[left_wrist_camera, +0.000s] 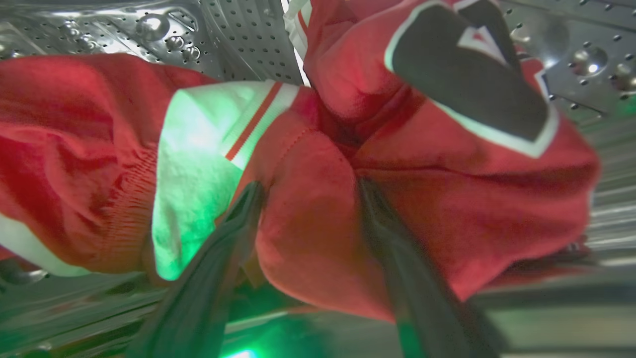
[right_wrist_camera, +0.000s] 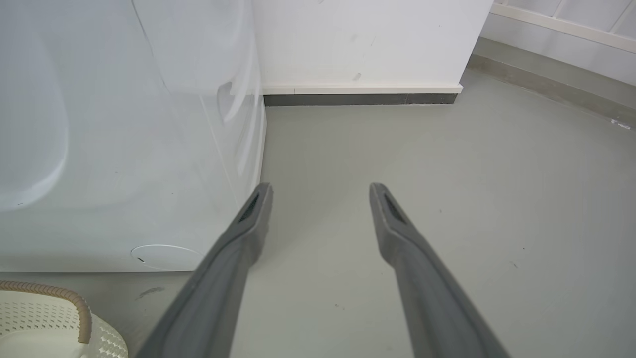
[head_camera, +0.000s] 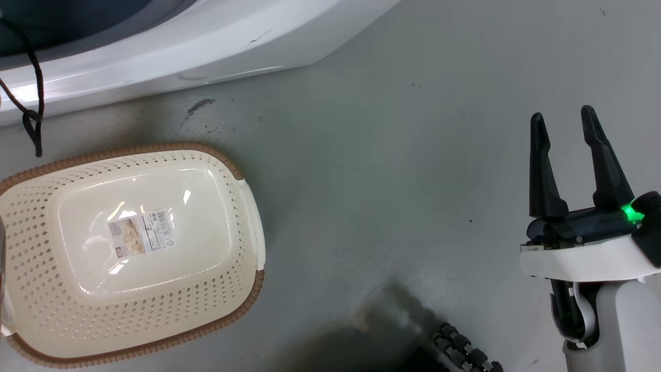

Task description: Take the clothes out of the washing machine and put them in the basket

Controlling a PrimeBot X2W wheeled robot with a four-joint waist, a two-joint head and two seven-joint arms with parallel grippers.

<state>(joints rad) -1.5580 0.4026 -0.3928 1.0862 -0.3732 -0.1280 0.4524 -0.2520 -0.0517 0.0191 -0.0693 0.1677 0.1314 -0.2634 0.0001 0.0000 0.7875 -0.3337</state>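
Red clothes [left_wrist_camera: 308, 238] are bunched up in the steel drum [left_wrist_camera: 238, 35]. My left fingers [left_wrist_camera: 238, 219] are spread wide and pushed in on either side of a fold, not pinched shut on it. My right fingers [head_camera: 542, 175] are apart too, holding nothing, over the grey floor [head_camera: 387, 155] well right of the basket [head_camera: 242, 170]. The basket sits on the floor just beside the washer [head_camera: 206, 46], label [head_camera: 140, 233] stuck inside.

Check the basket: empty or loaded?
Empty: inside the basket there is just its bare floor and a label, no fabric. The red clothes lie in the steel drum.
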